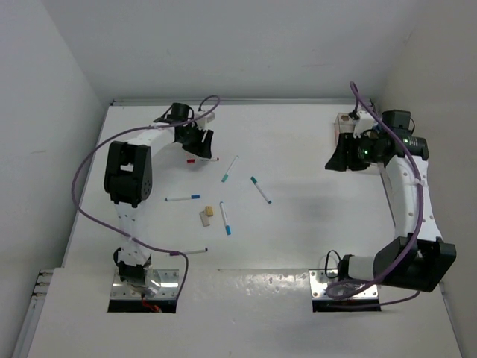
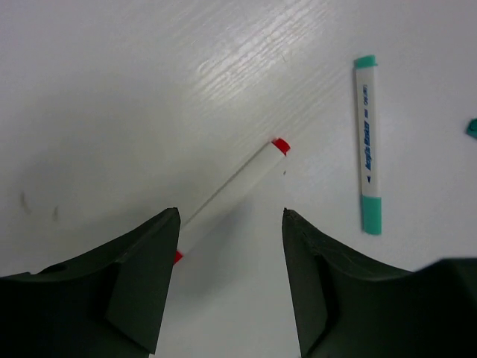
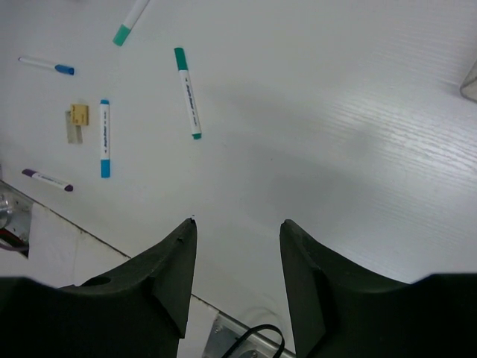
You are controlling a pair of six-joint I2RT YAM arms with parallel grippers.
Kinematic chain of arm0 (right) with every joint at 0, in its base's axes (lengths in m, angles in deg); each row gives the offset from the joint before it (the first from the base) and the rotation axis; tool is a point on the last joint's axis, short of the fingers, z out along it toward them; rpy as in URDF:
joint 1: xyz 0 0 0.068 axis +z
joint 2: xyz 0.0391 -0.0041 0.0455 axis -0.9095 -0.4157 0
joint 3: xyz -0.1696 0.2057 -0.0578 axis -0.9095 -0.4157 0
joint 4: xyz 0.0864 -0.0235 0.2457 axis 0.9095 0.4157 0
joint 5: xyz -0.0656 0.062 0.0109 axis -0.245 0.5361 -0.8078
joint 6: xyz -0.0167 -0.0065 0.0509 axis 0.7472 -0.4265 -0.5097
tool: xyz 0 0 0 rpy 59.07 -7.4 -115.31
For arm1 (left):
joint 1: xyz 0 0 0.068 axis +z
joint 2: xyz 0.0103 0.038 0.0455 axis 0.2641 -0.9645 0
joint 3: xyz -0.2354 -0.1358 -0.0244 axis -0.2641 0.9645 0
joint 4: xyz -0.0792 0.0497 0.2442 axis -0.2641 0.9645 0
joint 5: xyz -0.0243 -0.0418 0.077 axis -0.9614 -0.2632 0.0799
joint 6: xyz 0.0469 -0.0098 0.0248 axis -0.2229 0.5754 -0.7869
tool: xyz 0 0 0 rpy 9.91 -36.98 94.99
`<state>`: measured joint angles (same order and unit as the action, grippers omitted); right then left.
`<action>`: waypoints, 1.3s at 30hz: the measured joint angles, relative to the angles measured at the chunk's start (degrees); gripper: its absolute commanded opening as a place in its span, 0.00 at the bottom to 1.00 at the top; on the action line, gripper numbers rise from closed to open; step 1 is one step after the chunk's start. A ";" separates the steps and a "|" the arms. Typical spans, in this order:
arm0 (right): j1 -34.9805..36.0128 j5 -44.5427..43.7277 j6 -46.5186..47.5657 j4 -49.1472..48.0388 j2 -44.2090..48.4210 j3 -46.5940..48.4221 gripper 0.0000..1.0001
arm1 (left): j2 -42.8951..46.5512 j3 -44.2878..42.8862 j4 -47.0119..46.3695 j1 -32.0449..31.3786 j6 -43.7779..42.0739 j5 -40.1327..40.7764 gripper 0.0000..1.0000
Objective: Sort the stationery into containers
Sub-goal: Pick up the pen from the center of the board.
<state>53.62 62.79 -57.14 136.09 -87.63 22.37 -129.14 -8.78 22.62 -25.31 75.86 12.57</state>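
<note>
Straddling the red-capped pen [image 2: 237, 181] at the far left of the surface [image 1: 298, 149], the left pincer [image 2: 231, 214] has its jaws apart, one finger on each side of the barrel and neither visibly touching it, so the pen lies flat and ungripped. The right pincer [image 3: 238, 222] hovers at the far right, just beside the containers [image 1: 345, 123], its jaws also apart with nothing between them. Judged from how things lie, the sorting has a good way to go: a teal-capped pen [image 1: 229, 169], a second teal pen [image 1: 260, 190], a dark-blue-capped pen [image 1: 182, 198], a light-blue pen [image 1: 224, 218], a purple-capped pen [image 3: 47, 180] near the front edge and the small tan blocks [image 1: 206, 215] all lie loose on the open surface, well apart from the containers. What already sits in the containers cannot be told, since the right arm covers most of them. The step in hand looks like picking up the red-capped pen, which would then have to cross the whole surface to reach the containers
</note>
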 measured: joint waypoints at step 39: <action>7.58 1.03 8.98 -5.18 10.91 -8.33 0.54 | 3.72 5.68 8.24 0.48 -28.13 6.82 0.44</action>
<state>61.21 63.82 -48.16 130.91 -76.73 14.04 -125.42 -3.10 30.86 -24.83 47.73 19.39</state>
